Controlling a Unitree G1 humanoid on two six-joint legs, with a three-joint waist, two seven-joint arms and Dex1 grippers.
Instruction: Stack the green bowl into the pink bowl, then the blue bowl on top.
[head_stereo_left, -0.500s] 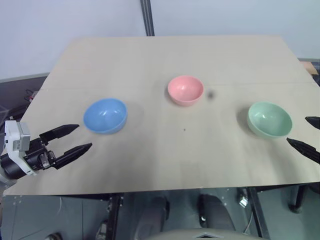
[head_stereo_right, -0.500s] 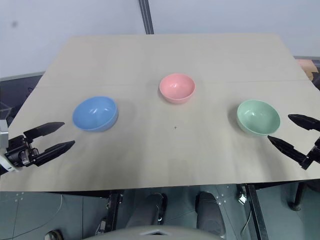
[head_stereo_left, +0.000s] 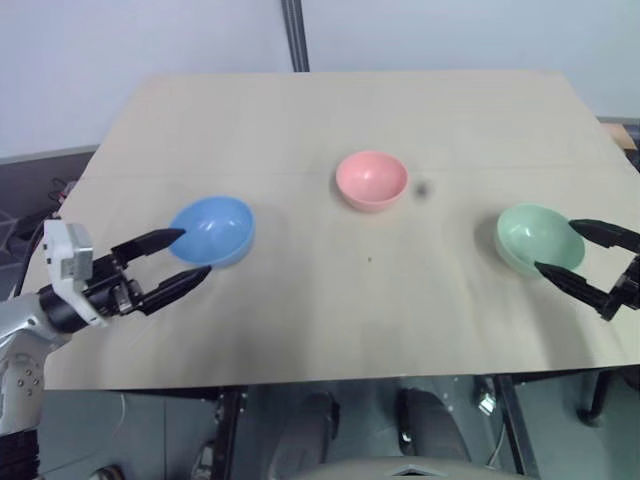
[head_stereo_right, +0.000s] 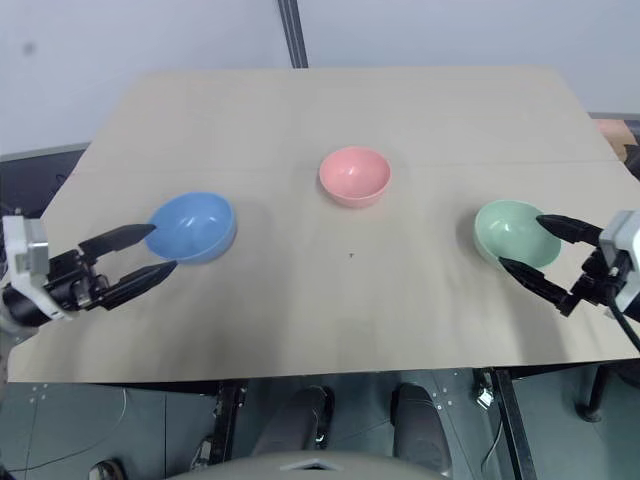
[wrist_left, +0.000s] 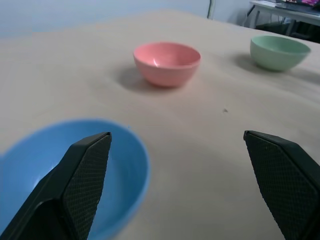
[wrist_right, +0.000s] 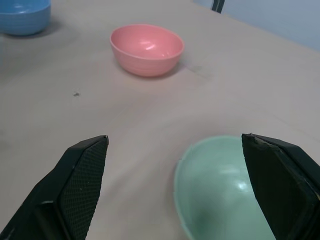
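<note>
A: From the head view, how much room is the table (head_stereo_left: 300, 120) giving?
B: Plenty. The pink bowl (head_stereo_left: 371, 180) is sitting mid-table, and bare wood is lying all round it, out to the far edge and toward the near edge.

A: And the other bowls?
B: The blue bowl (head_stereo_left: 211, 231) is resting to the left of the pink bowl and nearer, the green bowl (head_stereo_left: 539, 238) to its right and nearer. Three bowls: one of each colour, all apart, none stacked.

A: The pincers?
B: The left gripper (head_stereo_left: 184, 255) is spreading wide, gripping nothing, its tips at the blue bowl's near-left rim. The right gripper (head_stereo_right: 532, 244) is gaping just as wide, empty, its fingers bracketing the green bowl's outer side.

A: Left wrist view?
B: The blue bowl (wrist_left: 65, 175) is lying partly behind one finger, the pink bowl beyond, the green one farthest.

A: Right wrist view?
B: The green bowl (wrist_right: 225, 185) is lying between the spread fingers, the pink bowl farther on.
</note>
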